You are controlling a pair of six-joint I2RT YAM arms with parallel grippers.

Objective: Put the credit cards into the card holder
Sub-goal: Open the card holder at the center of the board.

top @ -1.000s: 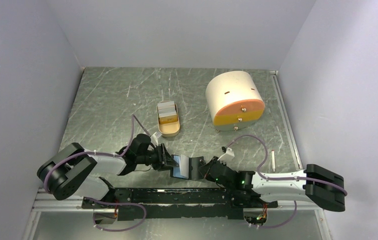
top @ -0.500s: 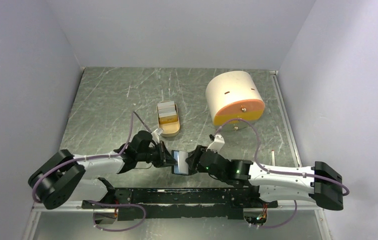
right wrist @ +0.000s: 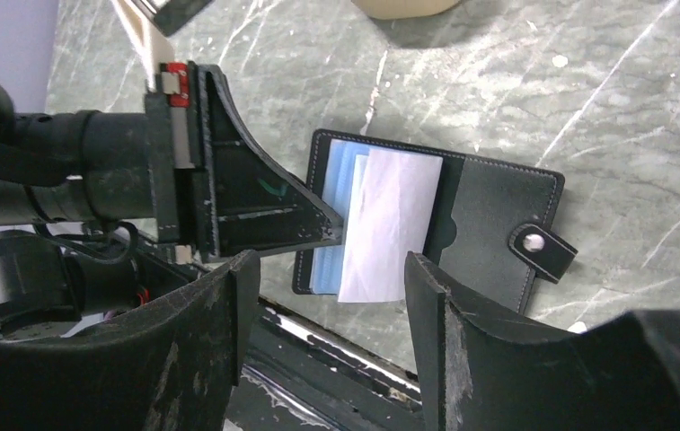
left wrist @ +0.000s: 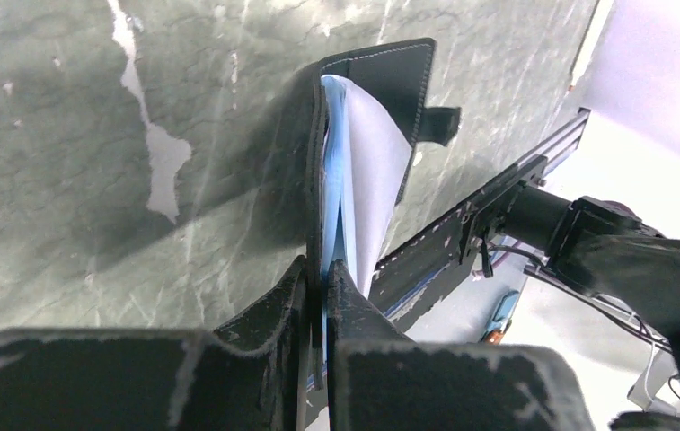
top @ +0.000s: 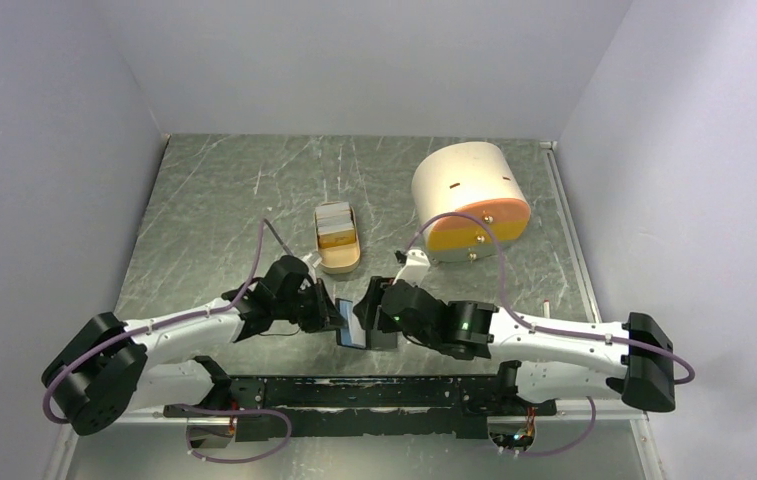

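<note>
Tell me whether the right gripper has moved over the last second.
Yes. The right gripper has shifted left and away from the near edge, closer to the unmoved tan tray.

Legible text, labels, brands, numbers, signs: none.
- White sleeve page in the open card holder [right wrist: 498, 215]: face plain, no print readable.
- Cards [top: 334, 225] in the tan tray [top: 339, 264]: too small to read.
- Cream-and-orange cylinder [top: 464, 180]: short dark dashes and round studs only, no lettering.
</note>
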